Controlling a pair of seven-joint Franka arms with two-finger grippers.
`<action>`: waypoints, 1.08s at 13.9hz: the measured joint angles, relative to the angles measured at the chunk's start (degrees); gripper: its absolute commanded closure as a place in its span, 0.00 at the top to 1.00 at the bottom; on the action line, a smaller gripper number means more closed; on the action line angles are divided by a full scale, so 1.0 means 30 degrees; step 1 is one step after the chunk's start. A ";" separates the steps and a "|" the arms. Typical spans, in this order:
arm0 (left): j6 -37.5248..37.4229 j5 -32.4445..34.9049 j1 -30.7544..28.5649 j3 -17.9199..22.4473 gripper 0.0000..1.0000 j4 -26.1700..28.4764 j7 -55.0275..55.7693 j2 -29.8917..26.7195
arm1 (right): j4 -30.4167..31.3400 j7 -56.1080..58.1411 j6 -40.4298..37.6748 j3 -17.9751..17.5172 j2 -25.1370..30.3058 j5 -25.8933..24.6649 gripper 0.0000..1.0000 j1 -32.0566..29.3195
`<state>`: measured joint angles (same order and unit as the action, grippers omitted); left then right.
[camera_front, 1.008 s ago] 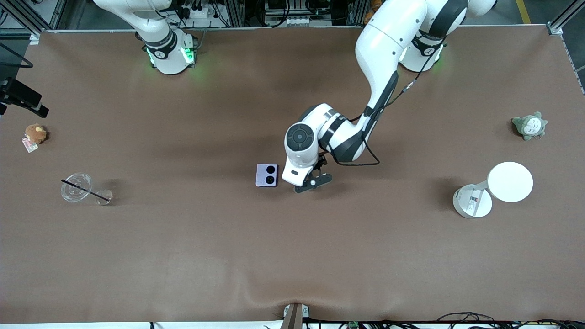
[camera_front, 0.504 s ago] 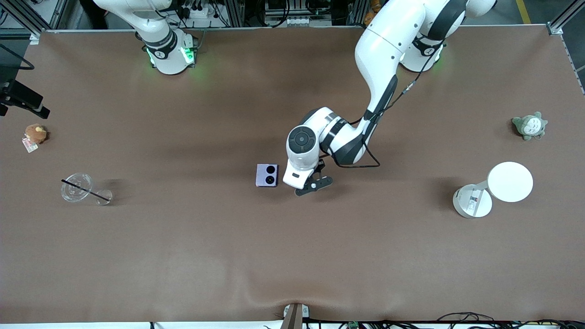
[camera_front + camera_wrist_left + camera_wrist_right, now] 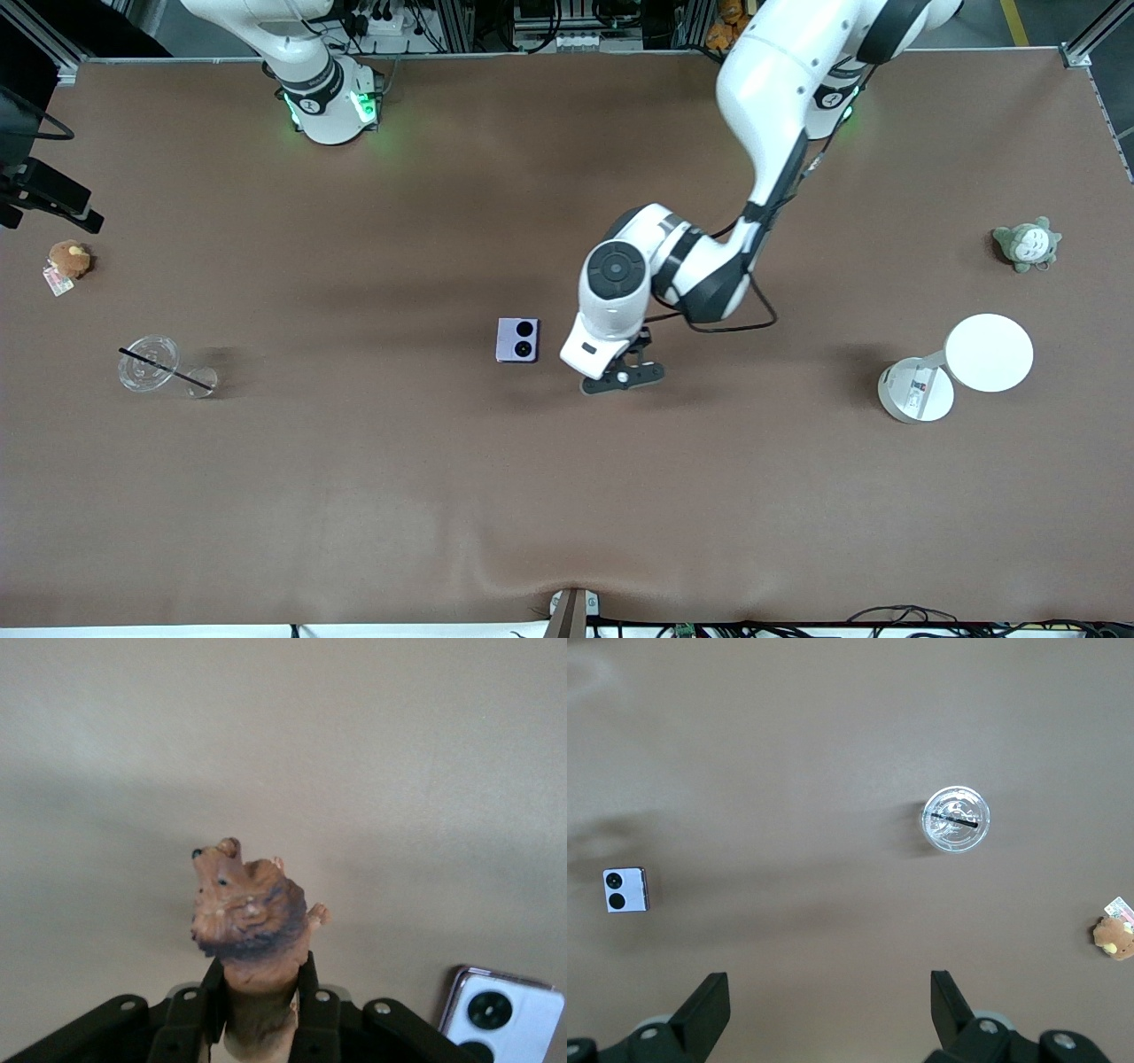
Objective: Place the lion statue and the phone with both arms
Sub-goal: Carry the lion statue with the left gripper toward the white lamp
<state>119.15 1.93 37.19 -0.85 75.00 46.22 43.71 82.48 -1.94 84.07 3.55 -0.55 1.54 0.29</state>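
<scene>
My left gripper point(image 3: 623, 377) hangs low over the middle of the table, beside the phone point(image 3: 517, 340) toward the left arm's end. In the left wrist view it point(image 3: 260, 973) is shut on the lion statue point(image 3: 251, 917), a reddish-brown figurine with a darker mane, head sticking out past the fingertips. The lion is hidden under the hand in the front view. The pale lavender phone lies flat with its two black camera circles up, also in the left wrist view point(image 3: 500, 1014) and the right wrist view point(image 3: 625, 890). My right gripper point(image 3: 828, 1010) is open, empty and high above the table.
A clear cup with a black straw point(image 3: 149, 361) and a round brown plush with a tag point(image 3: 68, 260) sit toward the right arm's end. A grey-green plush point(image 3: 1026, 244) and a white round-topped stand point(image 3: 957, 368) sit toward the left arm's end.
My left gripper, now holding the lion, has shifted away from the phone, toward the left arm's end of the table and lower in the front view. The phone has not moved.
</scene>
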 measured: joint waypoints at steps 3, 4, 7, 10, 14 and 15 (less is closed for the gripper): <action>-0.1091 0.0003 -0.1214 0.0010 0.00 0.0072 -0.2911 -0.1144 | 0.0001 0.0000 0.0000 -0.0001 -0.0022 0.0000 1.00 0.0046; -0.1234 0.0003 -0.1661 0.0003 0.00 0.0210 -0.3813 -0.1506 | 0.0000 0.0000 0.0000 -0.0001 -0.0025 0.0000 1.00 0.0059; -0.1404 0.0003 -0.3067 -0.0025 0.00 0.1552 -0.6768 -0.2914 | 0.0000 0.0000 0.0000 -0.0001 -0.0027 0.0000 1.00 0.0072; -0.1450 0.0003 -0.4442 -0.0085 0.00 0.3474 -0.9252 -0.4383 | 0.0001 0.0000 0.0000 -0.0001 -0.0027 0.0000 1.00 0.0079; -0.1404 0.0003 -0.5849 -0.0111 0.00 0.5505 -1.2008 -0.5527 | 0.0000 0.0000 0.0000 -0.0001 -0.0027 0.0000 1.00 0.0082; -0.1377 0.0003 -0.6071 -0.0115 0.00 0.5790 -1.2287 -0.5623 | 0.0000 0.0000 0.0000 -0.0001 -0.0027 0.0000 1.00 0.0083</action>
<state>115.02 1.94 18.98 -1.19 92.37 9.36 26.84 82.48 -1.94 84.07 3.55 -0.63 1.54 0.54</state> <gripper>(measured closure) 0.674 0.000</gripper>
